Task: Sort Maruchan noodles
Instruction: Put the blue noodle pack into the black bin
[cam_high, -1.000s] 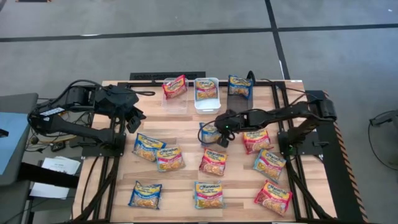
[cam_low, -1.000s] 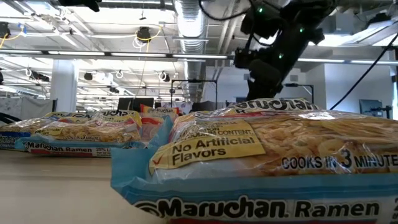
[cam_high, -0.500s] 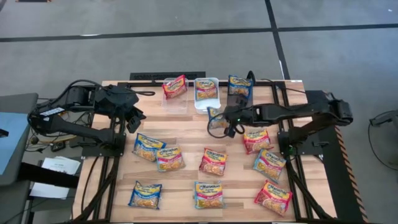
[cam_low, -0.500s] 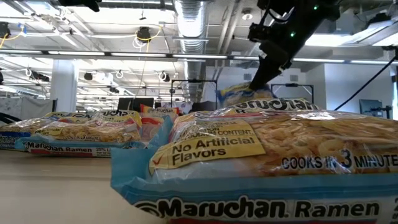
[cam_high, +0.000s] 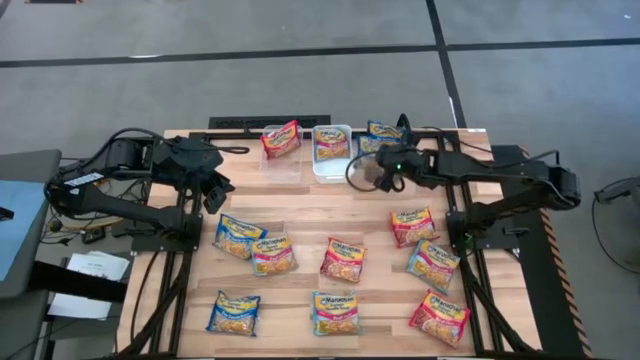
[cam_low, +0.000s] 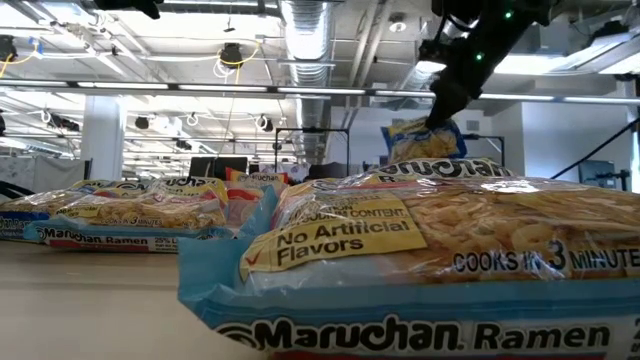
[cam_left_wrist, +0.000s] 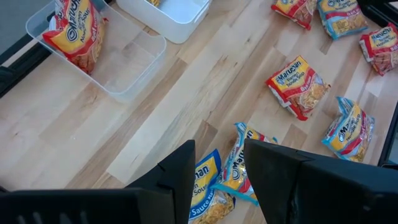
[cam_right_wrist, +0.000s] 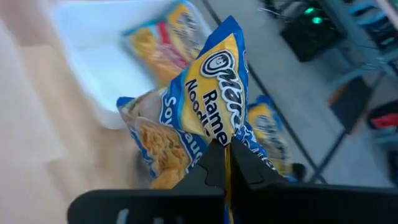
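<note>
A pale wooden table (cam_high: 300, 215) stands on a grey floor, with exposed ducts and strip lights overhead in the room behind. The blue-and-yellow packet (cam_right_wrist: 208, 109) is off the table at the far edge, just right of the white bin (cam_high: 331, 165) and in front of the dark bin (cam_high: 385, 140). It hangs crumpled, long axis roughly upright, its upper edge pinched; in the low view the same packet (cam_low: 425, 140) dangles below the arm. The right gripper (cam_right_wrist: 225, 163) has its fingers pressed together on that upper edge, and the right arm reaches in from the table's right side. The white bin holds one light-blue-and-pink packet (cam_high: 329, 144) lying flat. The clear bin (cam_left_wrist: 134, 59) to its left holds one red packet (cam_left_wrist: 78, 31) leaning against a wall. Another blue-and-yellow packet (cam_high: 388, 130) rests in the dark bin. Eight packets lie flat and scattered across the near half of the table, among them a red packet (cam_high: 343, 259) near the centre. The left gripper (cam_left_wrist: 214, 171) hovers over the left side of the table, fingers spread and holding nothing, above two overlapping packets (cam_high: 254, 245).
</note>
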